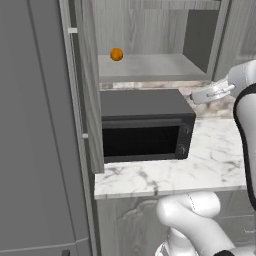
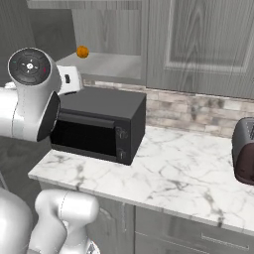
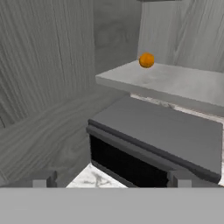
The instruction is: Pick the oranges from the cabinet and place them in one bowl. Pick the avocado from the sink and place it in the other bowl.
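Observation:
One orange [image 1: 116, 54] [image 2: 82, 51] [image 3: 146, 60] rests alone on the bottom shelf of the open grey cabinet [image 1: 150, 67] [image 2: 111, 64] [image 3: 175, 83]. My gripper [image 3: 111, 179] is open, its two finger tips far apart with nothing between them. It hovers in front of the cabinet, well short of the orange. In the left base view the white hand [image 1: 207, 93] is to the right of the shelf, at about the height of the microwave's top, pointing left. The bowls, the avocado and the sink are out of view.
A black microwave [image 1: 145, 125] [image 2: 99, 126] [image 3: 153, 135] stands on the marble counter [image 1: 210, 165] [image 2: 188, 168] right below the shelf. The cabinet's open door [image 1: 89, 75] juts out on the left. A dark toaster [image 2: 244, 151] sits at the far right.

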Motion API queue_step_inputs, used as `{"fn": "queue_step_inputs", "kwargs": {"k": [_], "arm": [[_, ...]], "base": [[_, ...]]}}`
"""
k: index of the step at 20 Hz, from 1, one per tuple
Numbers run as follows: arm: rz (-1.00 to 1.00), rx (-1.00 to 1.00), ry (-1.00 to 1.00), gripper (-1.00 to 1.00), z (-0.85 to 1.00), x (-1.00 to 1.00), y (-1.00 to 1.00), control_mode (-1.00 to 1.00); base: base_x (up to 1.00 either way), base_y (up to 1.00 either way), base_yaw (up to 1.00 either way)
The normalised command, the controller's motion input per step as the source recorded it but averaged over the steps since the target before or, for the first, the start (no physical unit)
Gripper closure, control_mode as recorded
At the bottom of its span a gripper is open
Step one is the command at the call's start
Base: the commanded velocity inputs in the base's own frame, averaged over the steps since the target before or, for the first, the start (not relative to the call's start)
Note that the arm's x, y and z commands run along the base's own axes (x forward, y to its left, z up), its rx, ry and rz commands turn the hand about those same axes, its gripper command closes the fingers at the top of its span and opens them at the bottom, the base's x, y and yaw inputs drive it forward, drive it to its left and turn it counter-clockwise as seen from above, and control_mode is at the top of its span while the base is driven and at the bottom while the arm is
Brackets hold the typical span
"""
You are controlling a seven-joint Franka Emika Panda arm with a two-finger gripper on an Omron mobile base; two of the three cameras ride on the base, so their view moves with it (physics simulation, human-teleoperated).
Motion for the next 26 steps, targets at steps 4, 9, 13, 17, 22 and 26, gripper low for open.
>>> {"fn": "queue_step_inputs", "kwargs": {"k": [4, 9, 13, 17, 22, 26], "arm": [[0.01, -0.07, -0.12, -1.00, 0.11, 0.12, 0.08, -1.00], [0.00, -0.01, -0.09, -1.00, 0.14, 0.19, 0.06, -1.00], [0.00, 0.00, -0.09, -1.00, 0.12, 0.24, 0.04, -1.00], [0.00, 0.00, -0.04, -1.00, 0.13, 0.23, 0.01, -1.00], [0.00, 0.00, -0.01, -1.00, 0.09, 0.26, 0.01, -1.00], [0.00, 0.00, 0.00, -1.00, 0.06, 0.31, 0.02, -1.00]], "base": [[0.00, 0.00, 0.00], [0.00, 0.00, 0.00], [0.00, 0.00, 0.00], [0.00, 0.00, 0.00], [0.00, 0.00, 0.00], [0.00, 0.00, 0.00]]}}
